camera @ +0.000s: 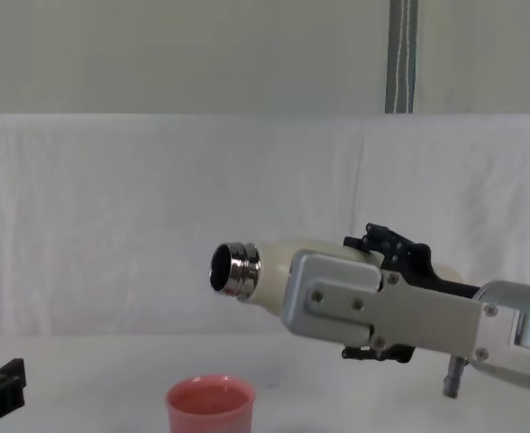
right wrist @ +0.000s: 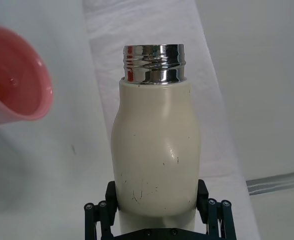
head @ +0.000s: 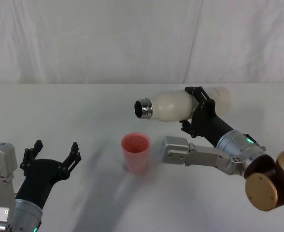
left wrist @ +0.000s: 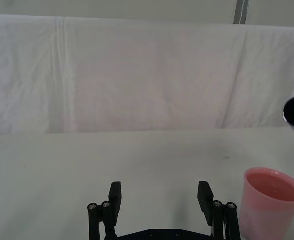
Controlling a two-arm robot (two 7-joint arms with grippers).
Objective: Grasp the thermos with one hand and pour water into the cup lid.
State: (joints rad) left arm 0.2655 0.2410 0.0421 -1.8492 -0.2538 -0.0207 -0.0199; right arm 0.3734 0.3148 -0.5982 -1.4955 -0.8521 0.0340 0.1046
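Pouring looks well advanced, by my reading. My right black two-jaw gripper [head: 200,112] is clamped round the tall cream-white matte thermos [head: 180,105], which lies nearly level in the air, its shiny threaded steel neck [head: 144,108] at about one o'clock from the small pink plastic cup lid standing on the white table [head: 84,111]. I see no stream. My left gripper [head: 52,157] waits spread wide at nine o'clock of the cup lid.
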